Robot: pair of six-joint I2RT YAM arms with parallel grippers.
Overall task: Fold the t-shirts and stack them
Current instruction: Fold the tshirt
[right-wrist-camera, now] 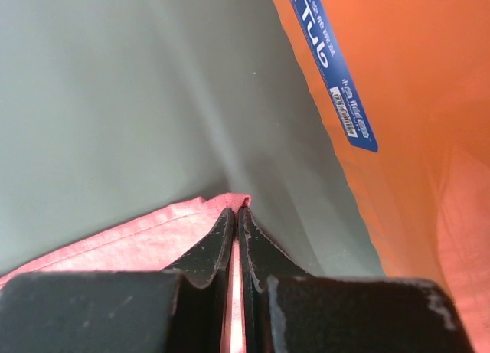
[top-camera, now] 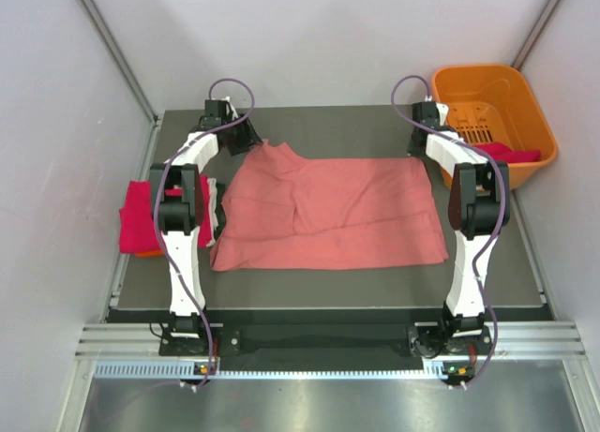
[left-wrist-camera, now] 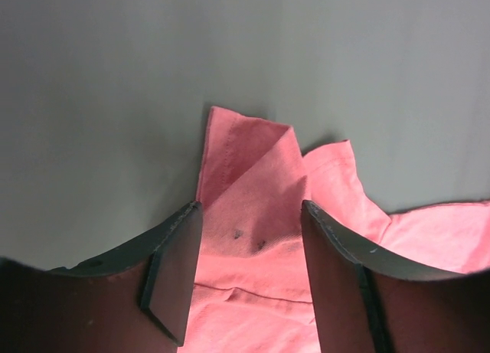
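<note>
A large salmon-pink t-shirt [top-camera: 328, 212] lies spread flat across the middle of the table. My left gripper [top-camera: 246, 143] is at its far left corner. In the left wrist view that gripper [left-wrist-camera: 251, 206] is open, its jaws standing on either side of the folded cloth corner [left-wrist-camera: 253, 154] without pinching it. My right gripper [top-camera: 417, 149] is at the far right corner. The right wrist view shows it [right-wrist-camera: 237, 211] shut on the shirt's edge [right-wrist-camera: 138, 238], with cloth peeking past the tips. A magenta-red t-shirt [top-camera: 139, 216] lies at the table's left edge on top of something orange.
An orange plastic basket [top-camera: 542, 123] stands at the back right, close to the right arm, with red cloth [top-camera: 511, 154] inside; its wall [right-wrist-camera: 398, 77] fills the right side of the right wrist view. Grey walls enclose the table on three sides.
</note>
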